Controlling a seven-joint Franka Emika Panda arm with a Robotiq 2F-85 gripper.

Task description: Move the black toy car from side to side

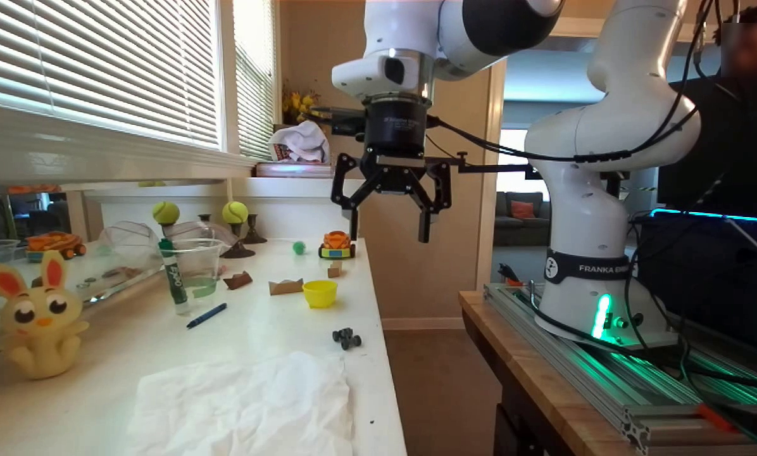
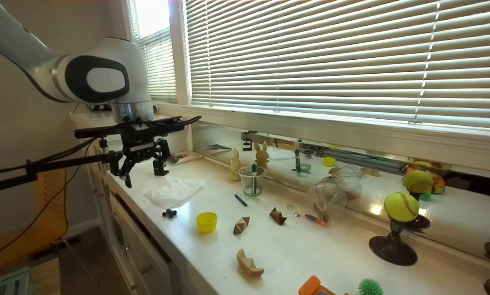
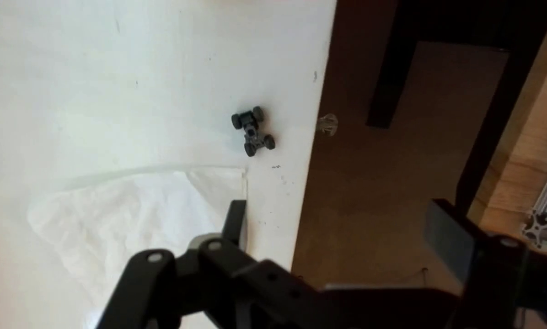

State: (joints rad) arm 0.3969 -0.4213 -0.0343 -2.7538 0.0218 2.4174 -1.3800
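Fingers (image 3: 449,240) apart, black toy car (image 3: 252,131) slants lengthwise toward counter edge (image 3: 301,183).

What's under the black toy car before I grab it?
The black toy car stands on the white counter, which shows around it in the wrist view; the crumpled white sheet lies apart. The patch beneath the car is hidden.

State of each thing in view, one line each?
Fingers: open, nothing between them
Black toy car: ungripped, on the counter
Yellow cup: upright
Clear cup: upright
Green marker: standing on end
Blue pen: lying flat
White sheet: spread, wrinkled
Bunny figure: upright
Orange toy truck: upright
Tennis ball: on dark stand
Window blind: lowered
Base light: lit green
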